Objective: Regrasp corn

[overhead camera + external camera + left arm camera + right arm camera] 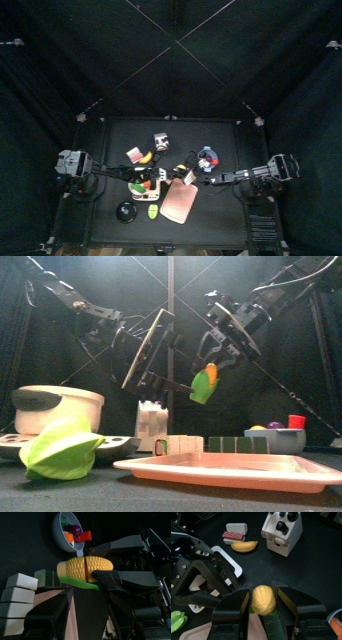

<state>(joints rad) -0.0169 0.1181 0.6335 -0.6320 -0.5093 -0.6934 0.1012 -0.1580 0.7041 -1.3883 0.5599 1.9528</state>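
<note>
Corn cob (85, 566) sits pinched in right gripper (264, 604) above pink tray (227, 468); left gripper (70, 619), wide open, should close on it for the handover.

Corn (203, 383) held up in the air between the right gripper's (264, 601) jaws, above the table (221, 205), over the tray (234, 468); left gripper (85, 614) just beside the corn on its left in the front view, jaws spread, not touching it; tray at the table's front, right of centre; leafy toy (62, 449) front left, before the open pot (58, 408); block row (214, 444) behind the tray's far edge; white caddy (151, 420) just left of that row; bowl (282, 438) at far right behind the tray, small pieces in it; banana (244, 546) lying on the table beside the white box (282, 531).
</note>
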